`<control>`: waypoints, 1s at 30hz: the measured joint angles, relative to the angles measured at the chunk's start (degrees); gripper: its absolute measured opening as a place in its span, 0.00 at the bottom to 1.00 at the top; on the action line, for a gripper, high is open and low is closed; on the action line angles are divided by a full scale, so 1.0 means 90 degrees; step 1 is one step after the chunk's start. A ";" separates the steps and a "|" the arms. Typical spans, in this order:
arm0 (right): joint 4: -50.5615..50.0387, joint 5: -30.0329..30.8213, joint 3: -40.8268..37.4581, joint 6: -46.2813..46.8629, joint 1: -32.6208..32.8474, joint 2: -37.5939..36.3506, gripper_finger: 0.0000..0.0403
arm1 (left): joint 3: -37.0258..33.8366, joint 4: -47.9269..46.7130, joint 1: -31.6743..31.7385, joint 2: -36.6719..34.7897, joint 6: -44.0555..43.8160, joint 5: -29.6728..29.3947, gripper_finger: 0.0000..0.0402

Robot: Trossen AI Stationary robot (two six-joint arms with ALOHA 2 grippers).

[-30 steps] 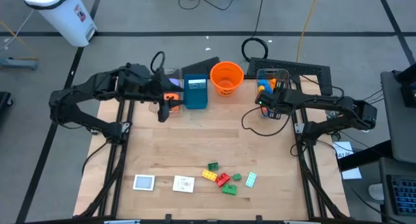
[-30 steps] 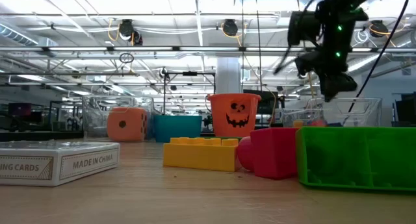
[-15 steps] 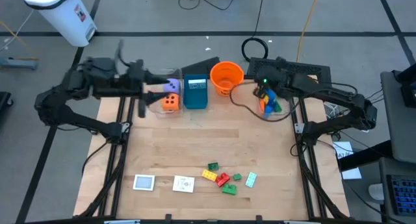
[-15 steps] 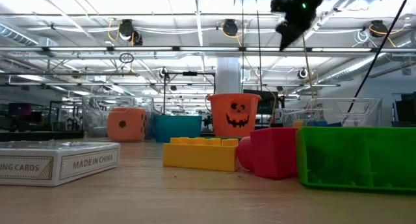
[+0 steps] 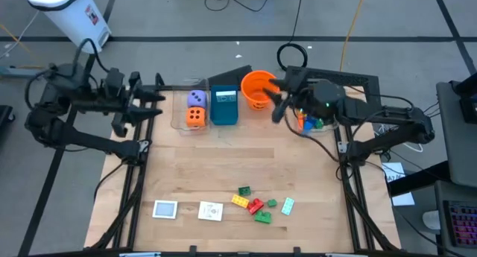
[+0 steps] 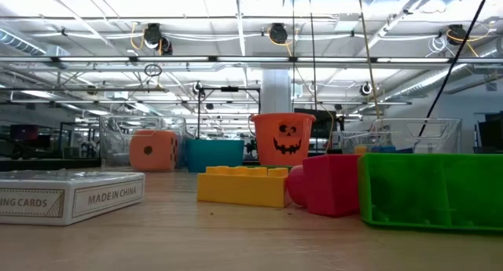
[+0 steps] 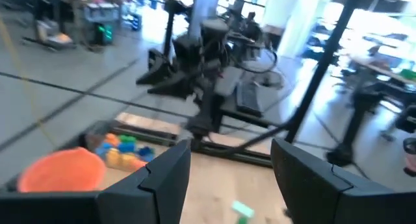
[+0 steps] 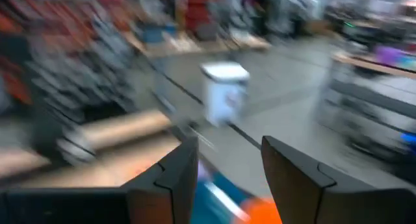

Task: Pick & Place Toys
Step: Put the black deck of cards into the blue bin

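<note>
Several small bricks (image 5: 255, 200) lie on the table near its front edge; the low view shows a yellow (image 6: 242, 184), a red (image 6: 334, 183) and a green one (image 6: 431, 188) close up. Two white cards (image 5: 165, 209) (image 5: 211, 211) lie left of them. A purple die (image 5: 196, 97) and an orange die (image 5: 194, 117) sit in a clear bin. My left gripper (image 5: 155, 102) (image 7: 231, 152) hangs open over the table's far left edge, left of that bin. My right gripper (image 5: 277, 104) (image 8: 229, 152) is open beside the orange bucket (image 5: 258, 88), pointing left. Both are empty.
A teal box (image 5: 223, 105) stands between the dice bin and the bucket. A second clear bin (image 5: 311, 120) with coloured bricks stands at the far right, under the right arm. The middle of the wooden table (image 5: 238, 160) is bare.
My left gripper has drawn back from over the dice bin toward the table's left edge and risen a little. My right gripper has lifted out of the right bin, tipped from pointing down to level, and swung toward the bucket, leaving the low view.
</note>
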 joint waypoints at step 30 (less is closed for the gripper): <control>-0.1146 -0.0302 -0.0009 0.2181 0.2854 0.2005 0.40 | -0.0005 -0.3173 -0.6042 0.2801 -0.5111 -0.2468 0.56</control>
